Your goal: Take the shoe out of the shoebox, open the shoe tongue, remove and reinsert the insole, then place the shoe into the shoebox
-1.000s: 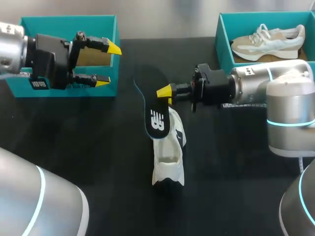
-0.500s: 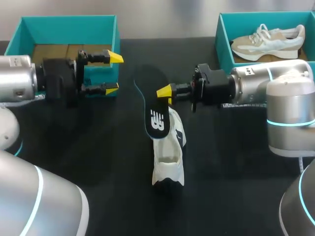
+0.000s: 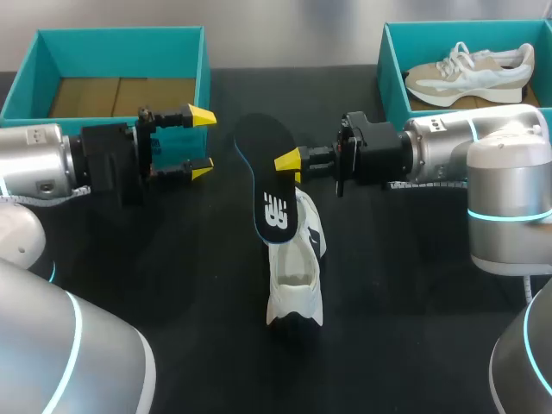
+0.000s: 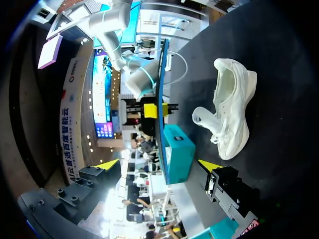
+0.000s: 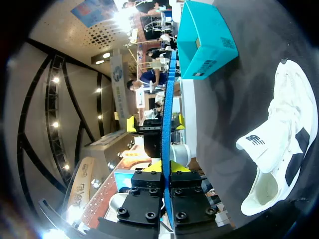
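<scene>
The black foam insole (image 3: 269, 185) is covering the 12 o'clock end of the white lace-up sneaker (image 3: 296, 276). Both yellow tips of the right gripper (image 3: 285, 162) are showing, and the insole is hiding part of one. At 2 o'clock, the right arm (image 3: 483, 147) is masking the near wall of the teal cardboard box (image 3: 385, 60), which the view's edge is cutting off.

The left gripper (image 3: 203, 142) has come down off the shoebox (image 3: 121, 39) and swung in over the table, fingers apart, closing on the insole (image 3: 267, 172).
</scene>
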Available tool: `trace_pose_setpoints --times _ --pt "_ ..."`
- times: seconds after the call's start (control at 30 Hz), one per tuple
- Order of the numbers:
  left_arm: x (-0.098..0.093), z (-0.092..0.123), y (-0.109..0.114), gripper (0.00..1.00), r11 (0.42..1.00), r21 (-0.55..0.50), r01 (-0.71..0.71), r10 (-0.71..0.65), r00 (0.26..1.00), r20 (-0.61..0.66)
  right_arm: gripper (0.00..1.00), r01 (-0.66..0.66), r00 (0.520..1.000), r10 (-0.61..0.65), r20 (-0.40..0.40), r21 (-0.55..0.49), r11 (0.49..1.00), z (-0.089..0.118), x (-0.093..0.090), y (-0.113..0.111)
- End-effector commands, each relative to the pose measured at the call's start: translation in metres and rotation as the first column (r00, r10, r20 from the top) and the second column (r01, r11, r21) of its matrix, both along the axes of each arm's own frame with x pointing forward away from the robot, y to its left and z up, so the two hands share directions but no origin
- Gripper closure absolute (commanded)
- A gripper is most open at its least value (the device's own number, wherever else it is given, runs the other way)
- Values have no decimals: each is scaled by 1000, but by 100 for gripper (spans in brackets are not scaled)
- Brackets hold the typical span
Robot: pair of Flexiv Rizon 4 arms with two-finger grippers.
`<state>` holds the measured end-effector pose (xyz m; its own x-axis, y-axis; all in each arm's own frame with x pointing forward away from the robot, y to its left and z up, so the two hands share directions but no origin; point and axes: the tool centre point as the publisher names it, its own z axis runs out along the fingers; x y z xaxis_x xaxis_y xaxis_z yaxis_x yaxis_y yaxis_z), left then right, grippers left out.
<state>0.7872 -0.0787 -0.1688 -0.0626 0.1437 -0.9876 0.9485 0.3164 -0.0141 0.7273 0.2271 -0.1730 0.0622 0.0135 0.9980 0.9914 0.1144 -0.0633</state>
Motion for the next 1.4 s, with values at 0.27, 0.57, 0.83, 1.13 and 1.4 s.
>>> trace_pose_setpoints --times 0.27,0.57,0.83,1.13,1.4 --pt "5 -9 -20 9 1000 16 -9 9 1000 -6 100 1 1000 -1 0 -1 1000 -1 0 2" --pt "1 -18 -40 31 998 -68 -1 1 1000 -9 100 1 1000 -1 0 -1 1000 -1 0 2" --pt "-7 -16 -56 47 996 -91 23 -22 1000 12 100 1 1000 -1 0 -1 1000 -1 0 2" --pt "-12 -11 -70 49 994 -102 23 -19 999 35 100 1 1000 -1 0 -1 1000 -1 0 2" --pt "-10 -9 -76 48 996 -89 -8 12 998 55 100 1 1000 -1 0 -1 1000 -1 0 2"
